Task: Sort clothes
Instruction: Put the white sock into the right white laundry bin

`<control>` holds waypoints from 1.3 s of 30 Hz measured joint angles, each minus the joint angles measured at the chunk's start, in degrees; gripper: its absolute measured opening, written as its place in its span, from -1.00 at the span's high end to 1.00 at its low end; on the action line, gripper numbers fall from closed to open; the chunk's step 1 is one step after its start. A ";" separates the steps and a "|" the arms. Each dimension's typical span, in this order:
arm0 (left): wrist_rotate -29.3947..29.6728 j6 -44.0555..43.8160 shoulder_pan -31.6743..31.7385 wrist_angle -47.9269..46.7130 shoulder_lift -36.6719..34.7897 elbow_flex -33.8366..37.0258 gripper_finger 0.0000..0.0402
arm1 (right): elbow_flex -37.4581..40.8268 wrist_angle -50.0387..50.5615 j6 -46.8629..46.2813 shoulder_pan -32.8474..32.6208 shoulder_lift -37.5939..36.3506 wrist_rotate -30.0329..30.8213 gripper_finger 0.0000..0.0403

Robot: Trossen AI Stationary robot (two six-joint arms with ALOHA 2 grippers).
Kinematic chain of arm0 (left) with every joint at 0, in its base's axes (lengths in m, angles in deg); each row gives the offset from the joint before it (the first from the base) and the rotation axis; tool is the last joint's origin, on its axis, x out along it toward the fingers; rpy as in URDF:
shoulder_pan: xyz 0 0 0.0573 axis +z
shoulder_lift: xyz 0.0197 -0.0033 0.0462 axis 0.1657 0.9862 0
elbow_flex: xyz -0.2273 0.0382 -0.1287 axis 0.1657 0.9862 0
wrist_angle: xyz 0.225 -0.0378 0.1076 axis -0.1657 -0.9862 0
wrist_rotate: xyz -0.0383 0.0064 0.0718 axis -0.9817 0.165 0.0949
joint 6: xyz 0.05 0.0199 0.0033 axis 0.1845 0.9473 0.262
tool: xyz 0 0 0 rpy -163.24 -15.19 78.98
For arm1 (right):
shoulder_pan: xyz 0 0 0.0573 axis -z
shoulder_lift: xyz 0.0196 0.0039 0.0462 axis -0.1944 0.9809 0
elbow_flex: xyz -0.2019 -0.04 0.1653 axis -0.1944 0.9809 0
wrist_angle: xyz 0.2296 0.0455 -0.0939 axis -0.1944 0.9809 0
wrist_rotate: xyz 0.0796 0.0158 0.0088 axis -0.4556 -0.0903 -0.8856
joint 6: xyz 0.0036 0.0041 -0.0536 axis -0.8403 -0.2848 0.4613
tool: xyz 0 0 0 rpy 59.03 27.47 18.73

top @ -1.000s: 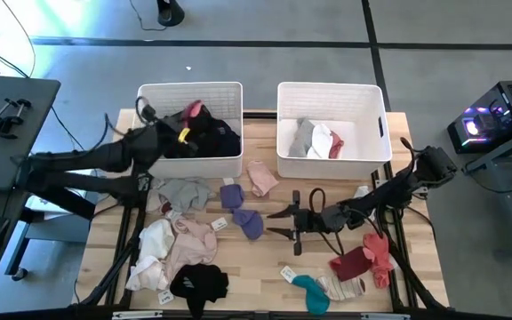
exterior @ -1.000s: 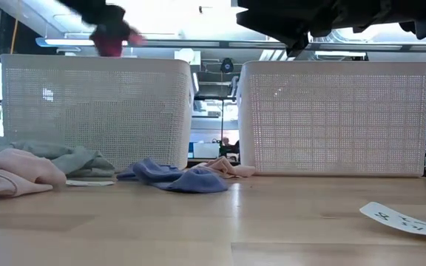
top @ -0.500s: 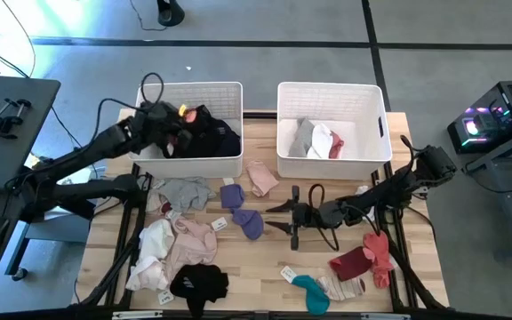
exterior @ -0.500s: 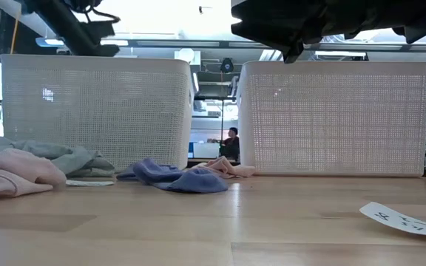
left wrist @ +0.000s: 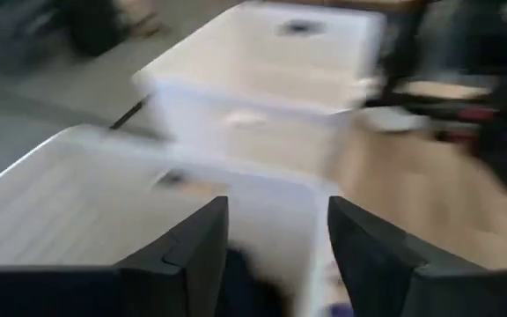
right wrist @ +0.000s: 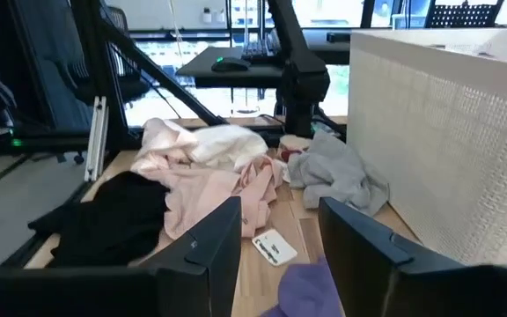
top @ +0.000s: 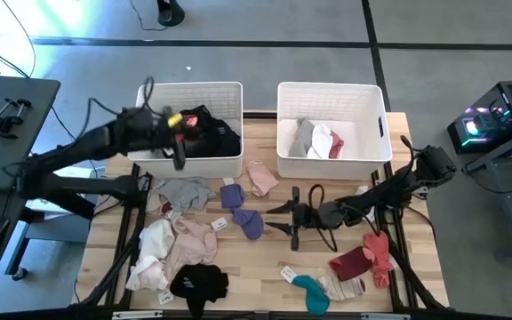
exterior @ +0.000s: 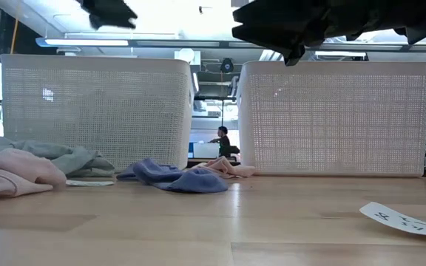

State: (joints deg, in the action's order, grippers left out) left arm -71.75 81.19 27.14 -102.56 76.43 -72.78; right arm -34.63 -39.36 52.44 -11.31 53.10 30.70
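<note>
Overhead and level views of a clothes-sorting scene on a wooden counter (top: 265,267). Left end effector (top: 178,147), at upper left of the overhead frame, hovers over the front wall of the left bin (top: 204,163); its wrist view shows the two fingers (left wrist: 192,251) spread with nothing between them. Dark garments (top: 212,133) fill the right part of that bin. Right bin (top: 332,164), at upper centre-right, holds grey, white and red pieces (top: 318,140). Right end effector (top: 284,224), at centre of the overhead frame, hangs above bare wood with its fingers (right wrist: 214,242) apart and empty. Loose clothes remain on the counter: a grey piece (top: 185,191), lavender pieces (top: 241,209) and a pink piece (top: 261,178) just in front of the left bin; a cream-and-pink heap (top: 176,249) and a black garment (top: 198,284) at lower left; maroon pieces (top: 364,258) and a teal sock (top: 311,292) at lower right. White paper tag (exterior: 405,219), probably a label, lies at lower right of the level view.
</note>
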 joint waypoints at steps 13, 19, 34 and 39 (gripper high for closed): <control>3.60 7.34 -31.67 35.46 4.21 16.34 0.41 | 0.02 19.88 -6.41 -10.78 -8.25 11.54 0.27; 12.93 7.20 -39.13 36.18 8.87 16.37 0.44 | 0.02 33.97 -29.66 -20.74 -13.81 2.69 0.27; 18.70 3.27 -42.20 45.80 22.50 16.37 0.44 | -17.38 115.17 -93.59 -33.17 -9.86 -7.79 0.65; 18.70 3.28 -42.15 47.92 25.81 16.37 0.44 | -16.27 125.22 -102.86 -31.80 -7.29 -7.85 0.75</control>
State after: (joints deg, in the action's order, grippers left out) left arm -53.05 84.47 -15.02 -54.64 102.24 -56.42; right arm -50.90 85.86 -50.42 -43.11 45.81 22.85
